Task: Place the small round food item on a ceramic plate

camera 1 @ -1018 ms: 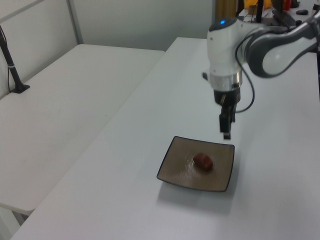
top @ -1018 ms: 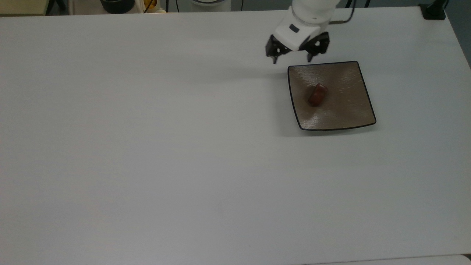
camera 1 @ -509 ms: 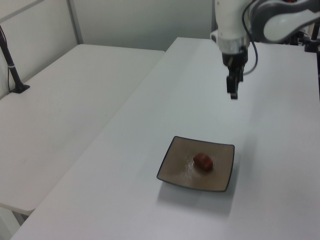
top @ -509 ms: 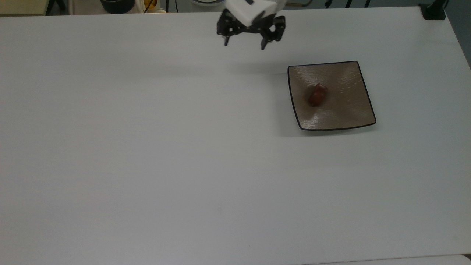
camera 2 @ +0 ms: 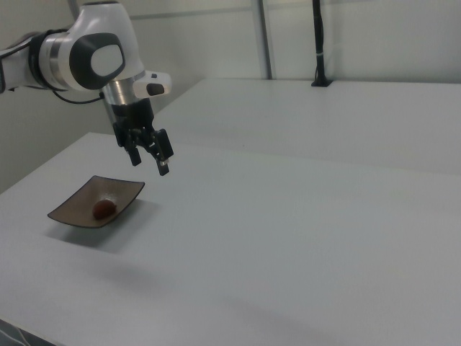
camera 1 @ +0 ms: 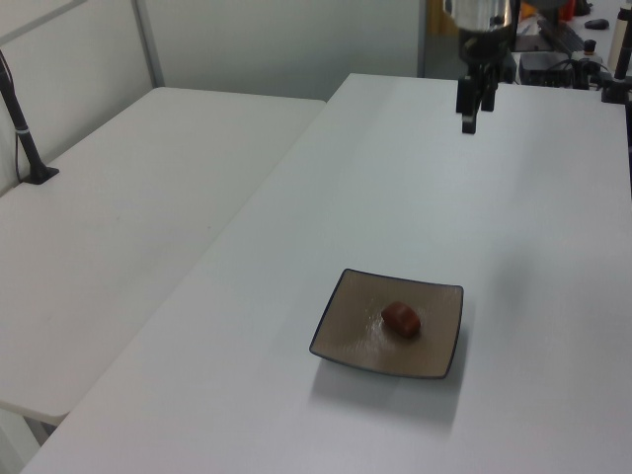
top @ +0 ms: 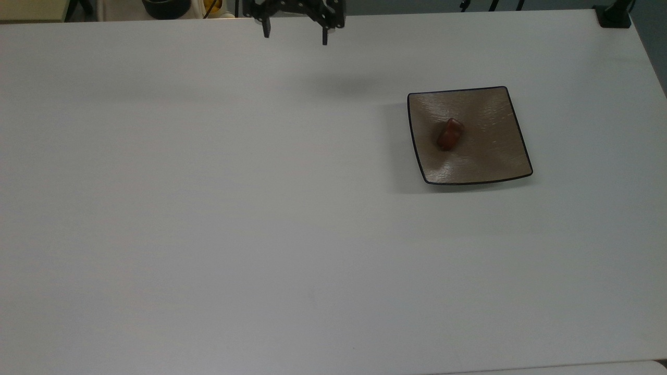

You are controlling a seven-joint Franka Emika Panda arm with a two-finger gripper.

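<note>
The broad white bench [top: 208,208] spreads beneath and all around the claw, bare apart from the plate and what lies on it. The white and grey robot arm [camera 2: 86,58] reaches in from the right view's left and carries the black two-finger claw [top: 295,34] high above the bench, at its far edge in the top view; the two fingers are spread wide with nothing between them.

Well apart from the claw, lower down and toward the top view's right, the square, shallow, glossy tan-brown ceramic plate with a thin black rim [top: 495,156] sits flat on the bench. In the left view the plate [camera 1: 346,331] lies nearer the camera than the claw [camera 1: 471,118]; in the right view the plate [camera 2: 72,213] is below the claw [camera 2: 149,160] and to its left.

The small round food item, a tiny glossy dark reddish-brown lump [top: 449,134], rests near the middle of the plate, touching its surface and clear of the rim, equally far from the claw.

Judging by this layout, the placing step looks complete: the lump is on the plate and the claw is empty and away from it. The next move seems to call for nothing more than parking the arm clear, without passing low over the plate.
</note>
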